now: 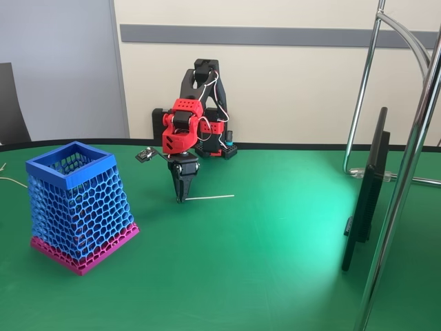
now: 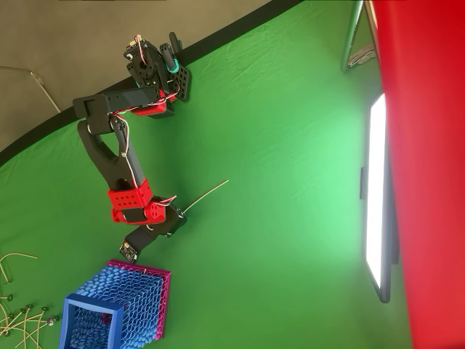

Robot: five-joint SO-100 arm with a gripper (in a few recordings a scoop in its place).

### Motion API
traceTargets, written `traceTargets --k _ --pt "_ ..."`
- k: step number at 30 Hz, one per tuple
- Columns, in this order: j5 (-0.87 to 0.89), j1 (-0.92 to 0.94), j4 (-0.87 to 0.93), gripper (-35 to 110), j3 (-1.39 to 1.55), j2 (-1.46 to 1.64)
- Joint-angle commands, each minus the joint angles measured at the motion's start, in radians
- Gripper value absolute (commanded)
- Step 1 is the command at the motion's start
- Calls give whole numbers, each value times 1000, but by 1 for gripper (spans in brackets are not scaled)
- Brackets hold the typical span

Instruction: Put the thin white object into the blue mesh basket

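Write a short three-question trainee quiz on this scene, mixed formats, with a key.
1. True or false: the thin white stick already lies inside the blue honeycomb mesh basket.
2. In the fixed view, the black two-finger gripper points: A) up, B) down at the green table, C) sideways.
3. Fill in: in the fixed view, the gripper's tips meet the stick at its ___ end.

Key: 1 false; 2 B; 3 left.
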Motion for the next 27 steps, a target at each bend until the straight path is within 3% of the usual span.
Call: traceTargets --k 1,3,16,27 --pt "3 -8 14 10 -46 5" --pt "2 -8 20 4 -54 -3" --pt "11 -5 26 3 -107 17" --pt "29 32 8 4 -483 133"
